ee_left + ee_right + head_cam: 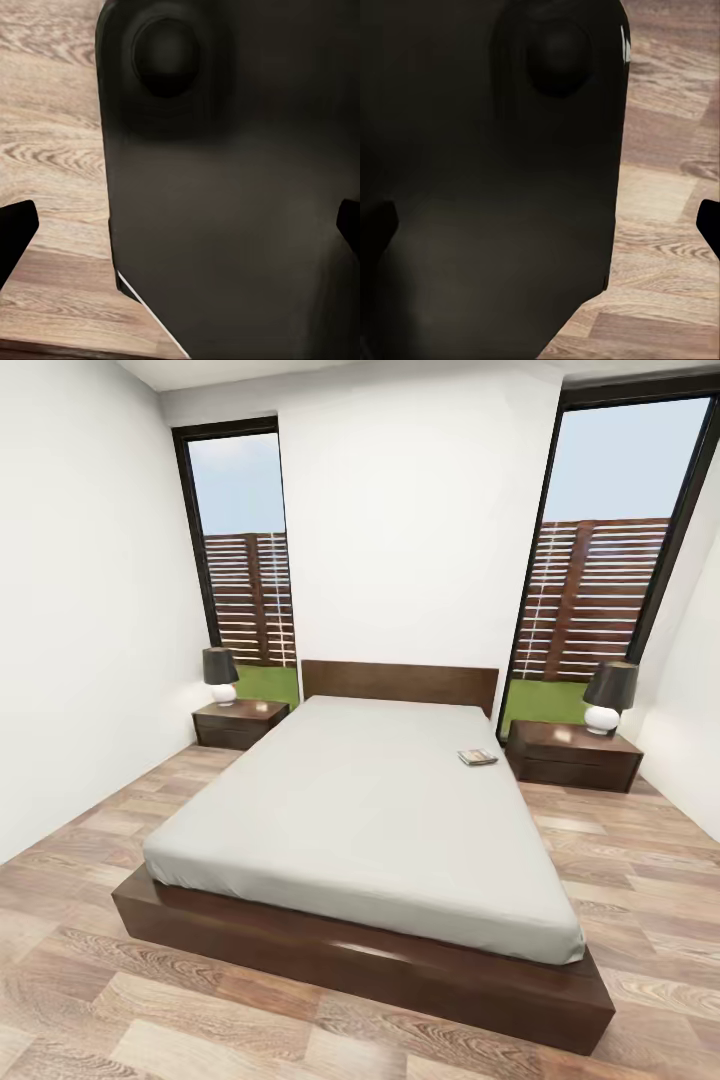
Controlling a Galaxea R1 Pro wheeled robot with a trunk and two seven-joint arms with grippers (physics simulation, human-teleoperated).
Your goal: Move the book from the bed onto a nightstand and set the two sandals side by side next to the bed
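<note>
One bed (370, 810) fills the middle of the bedroom, headboard against the far wall between two tall windows. Two nightstands flank it, the left nightstand (238, 723) and the right nightstand (572, 755), each carrying one lamp. One book (478, 757) lies on the mattress near its far right edge; its lettering is too small to read. The left gripper (180, 229) and right gripper (540, 225) each have their fingertips spread wide apart over the floor.
</note>
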